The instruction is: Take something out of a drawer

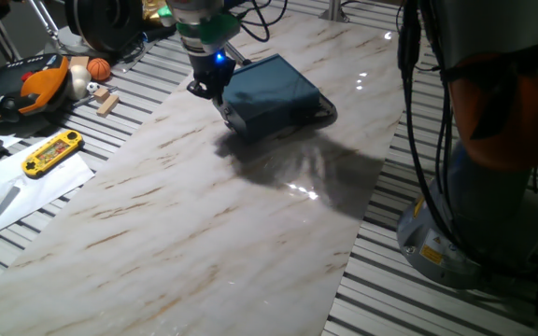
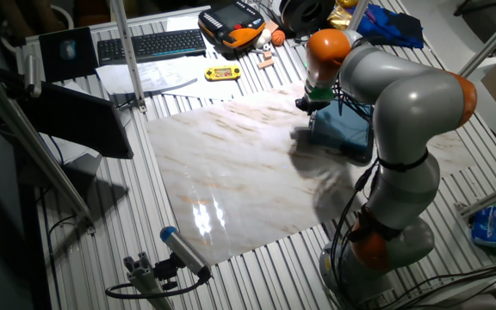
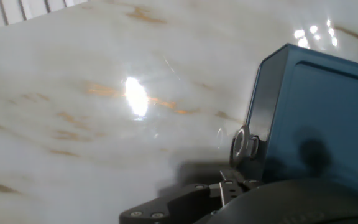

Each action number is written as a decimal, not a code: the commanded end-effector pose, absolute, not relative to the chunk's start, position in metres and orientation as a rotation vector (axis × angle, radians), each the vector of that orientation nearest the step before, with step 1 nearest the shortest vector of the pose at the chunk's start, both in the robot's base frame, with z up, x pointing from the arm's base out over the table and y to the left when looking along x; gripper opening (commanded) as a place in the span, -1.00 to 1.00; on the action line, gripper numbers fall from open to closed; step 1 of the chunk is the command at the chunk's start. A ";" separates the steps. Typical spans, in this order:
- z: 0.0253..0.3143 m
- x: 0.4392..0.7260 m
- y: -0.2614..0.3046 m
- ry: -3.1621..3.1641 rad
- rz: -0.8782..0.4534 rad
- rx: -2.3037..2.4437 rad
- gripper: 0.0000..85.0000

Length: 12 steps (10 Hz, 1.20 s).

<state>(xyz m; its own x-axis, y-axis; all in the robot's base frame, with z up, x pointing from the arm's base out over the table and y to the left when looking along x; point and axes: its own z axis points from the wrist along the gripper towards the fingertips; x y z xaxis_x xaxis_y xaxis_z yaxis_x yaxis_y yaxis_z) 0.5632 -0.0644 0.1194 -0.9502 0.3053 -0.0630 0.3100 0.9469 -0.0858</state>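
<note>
While our gripper (image 1: 220, 101) hovers just before the drawer (image 1: 271, 93), near its metal knob (image 3: 246, 145), we cannot tell how wide its jaws stand.

The marble tabletop (image 1: 204, 233) is seen by one fixed view from low and close, looking along its length toward the blue box (image 1: 274, 93) at the far end; the same tabletop (image 2: 231, 172) is taken by the other fixed view from high up and farther off (from a different side), with the box (image 2: 344, 129) on it, toward the right; the box (image 3: 316, 118) is met at very close range in the hand view, its knob (image 3: 246, 144) facing the lens; box and tabletop are shared by all three.
</note>
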 end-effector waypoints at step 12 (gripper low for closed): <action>0.100 0.575 -0.071 2.997 -0.169 0.515 -0.20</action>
